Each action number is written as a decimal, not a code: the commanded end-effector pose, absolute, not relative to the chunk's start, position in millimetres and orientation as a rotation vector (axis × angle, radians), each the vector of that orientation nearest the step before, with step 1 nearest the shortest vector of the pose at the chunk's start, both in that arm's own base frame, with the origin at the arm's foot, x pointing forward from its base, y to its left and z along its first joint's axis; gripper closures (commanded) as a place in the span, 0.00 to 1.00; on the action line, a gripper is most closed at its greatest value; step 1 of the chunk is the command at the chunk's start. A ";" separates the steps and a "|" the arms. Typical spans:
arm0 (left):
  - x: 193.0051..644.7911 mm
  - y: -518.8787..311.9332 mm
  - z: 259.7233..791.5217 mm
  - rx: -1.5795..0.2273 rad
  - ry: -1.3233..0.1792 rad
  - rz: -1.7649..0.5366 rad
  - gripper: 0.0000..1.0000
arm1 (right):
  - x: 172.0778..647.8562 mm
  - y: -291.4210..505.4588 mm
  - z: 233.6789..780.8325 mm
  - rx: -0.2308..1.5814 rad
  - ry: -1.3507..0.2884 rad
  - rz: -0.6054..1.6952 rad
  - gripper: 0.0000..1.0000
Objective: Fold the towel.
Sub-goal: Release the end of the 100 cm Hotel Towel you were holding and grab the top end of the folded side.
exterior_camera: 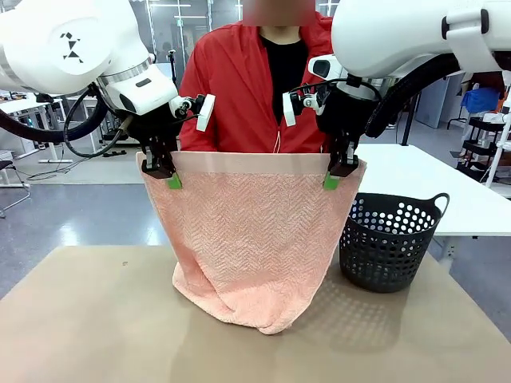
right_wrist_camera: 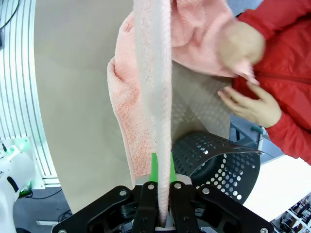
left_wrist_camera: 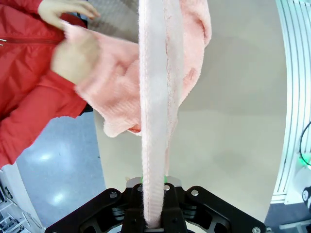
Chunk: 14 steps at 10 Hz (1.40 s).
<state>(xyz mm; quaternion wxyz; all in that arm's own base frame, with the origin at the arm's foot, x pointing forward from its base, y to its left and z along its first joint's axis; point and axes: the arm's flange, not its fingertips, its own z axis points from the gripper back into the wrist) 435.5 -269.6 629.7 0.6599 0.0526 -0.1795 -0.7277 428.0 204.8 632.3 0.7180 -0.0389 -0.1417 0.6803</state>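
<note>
The tan table (exterior_camera: 80, 319) is seen nearest, and a black perforated basket (exterior_camera: 391, 239) is stood on it toward the robot's right. Just beside the basket, on its left, the salmon-pink towel (exterior_camera: 247, 231) is hung as a broad sheet. Its bottom is bunched and rested on the table, lower than the basket's rim. Its smoother plain band is found along the top edge, well above the basket.

That top edge is stretched between 2 grippers. The left gripper (exterior_camera: 164, 177) is clamped on the corner farther from the basket. The right gripper (exterior_camera: 339, 175) is clamped on the corner above the basket's left rim. In both wrist views the towel's edge is seen pinched between closed fingers and running straight away from them.

Behind the towel, and farther back than the basket, a person (exterior_camera: 231, 80) in a red jacket is seen at the far side. In the left wrist view a blurred hand (left_wrist_camera: 73, 56) appears to be gripping the towel's far layer.
</note>
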 end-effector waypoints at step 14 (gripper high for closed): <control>436.0 -268.0 630.4 0.123 -0.406 -1.646 1.00 | 427.8 203.5 633.5 -0.095 -0.313 1.505 1.00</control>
